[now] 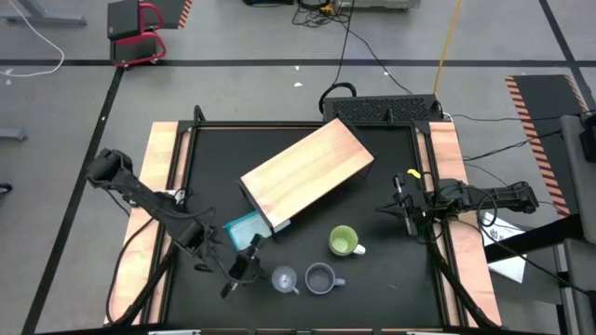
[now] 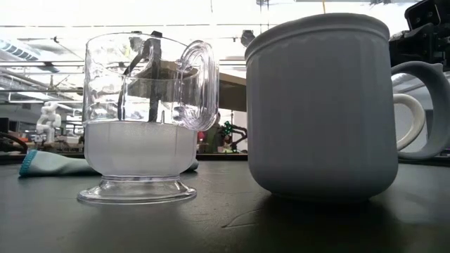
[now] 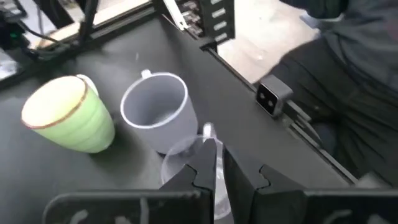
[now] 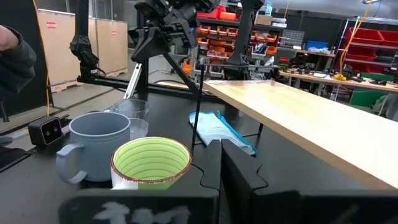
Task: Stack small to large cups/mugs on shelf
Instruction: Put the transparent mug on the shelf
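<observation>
Three cups stand upright on their bases on the black table near its front edge. They are a small clear glass cup (image 1: pixel 284 279) (image 2: pixel 140 119), a grey-blue mug (image 1: pixel 320 277) (image 3: pixel 158 112) right beside it, and a light-green mug (image 1: pixel 343 242) (image 3: pixel 65 115) farther back. The long light-wood shelf (image 1: pixel 307 172) lies slantwise mid-table. My left gripper (image 1: pixel 250 270) (image 3: pixel 216 165) is shut and slants down just left of the glass cup's rim, touching nothing that shows. My right gripper (image 1: pixel 384 208) (image 4: pixel 217 162) waits shut at the right edge, pointing level toward the cups.
A flat teal piece (image 1: pixel 244 228) (image 4: pixel 217 127) lies against the shelf's near-left end, close behind my left gripper. A small grey camera box (image 3: pixel 273 96) sits at the front edge. A person's dark sleeve (image 4: pixel 15 56) shows beyond that edge.
</observation>
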Robot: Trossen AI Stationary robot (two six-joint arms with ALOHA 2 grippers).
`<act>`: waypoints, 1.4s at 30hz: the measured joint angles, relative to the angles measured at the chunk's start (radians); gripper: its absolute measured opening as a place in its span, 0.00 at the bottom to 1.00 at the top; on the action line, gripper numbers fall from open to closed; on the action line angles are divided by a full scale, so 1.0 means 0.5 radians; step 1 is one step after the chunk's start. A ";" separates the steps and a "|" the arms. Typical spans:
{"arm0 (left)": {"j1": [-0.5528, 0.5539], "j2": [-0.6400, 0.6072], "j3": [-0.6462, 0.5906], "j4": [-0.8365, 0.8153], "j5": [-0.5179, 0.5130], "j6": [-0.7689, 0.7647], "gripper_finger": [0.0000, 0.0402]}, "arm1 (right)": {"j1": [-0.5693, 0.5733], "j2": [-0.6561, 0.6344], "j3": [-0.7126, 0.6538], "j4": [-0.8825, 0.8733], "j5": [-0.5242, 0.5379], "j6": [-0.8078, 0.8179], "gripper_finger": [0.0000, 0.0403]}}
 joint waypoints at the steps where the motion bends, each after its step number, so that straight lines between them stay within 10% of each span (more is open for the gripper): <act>1: 0.003 0.011 0.004 0.018 -0.019 -0.004 0.08 | 0.000 0.001 0.000 0.000 0.000 -0.001 0.00; 30: 0.130 0.357 0.199 0.482 0.037 0.000 0.08 | 0.000 0.001 0.000 -0.001 0.000 0.000 0.00; 42: 0.075 0.640 0.782 -0.392 0.270 0.073 0.08 | 0.000 0.040 0.000 -0.006 0.000 0.069 0.00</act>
